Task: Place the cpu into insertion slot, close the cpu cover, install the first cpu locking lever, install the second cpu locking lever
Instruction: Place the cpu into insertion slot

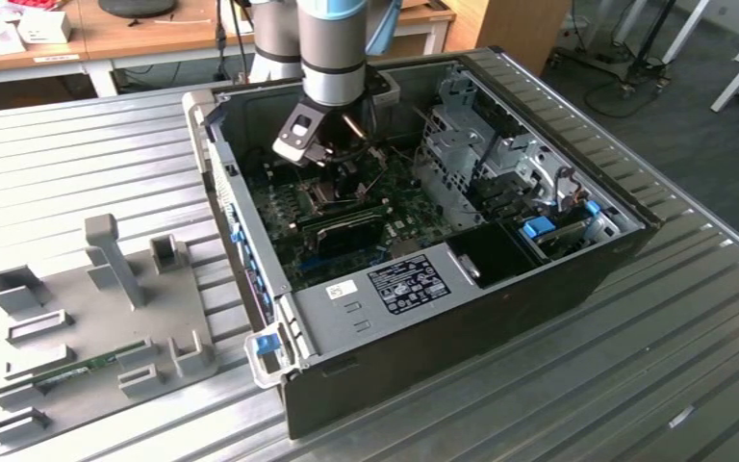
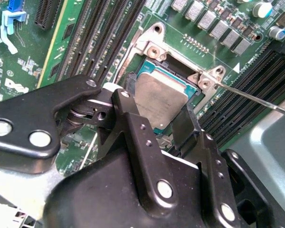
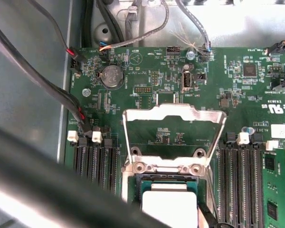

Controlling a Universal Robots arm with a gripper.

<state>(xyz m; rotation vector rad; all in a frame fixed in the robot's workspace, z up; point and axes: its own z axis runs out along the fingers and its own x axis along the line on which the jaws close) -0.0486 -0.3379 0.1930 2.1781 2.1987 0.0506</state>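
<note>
Exterior view: gripper (image 1: 334,162) inside the computer case (image 1: 575,279), above the motherboard (image 1: 286,231). Second wrist view: jaws clamped on opposite edges of the cpu (image 2: 162,105), which sits at the insertion slot (image 2: 154,50). First wrist view: cpu cover (image 3: 173,111) stands open, just beyond the cpu

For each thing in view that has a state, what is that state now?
cpu: gripped, at the insertion slot.
cpu cover: open, raised on its hinge.
locking lever: unlatched, sticking out free.
gripper: shut on the cpu.
computer case: side open.
</note>
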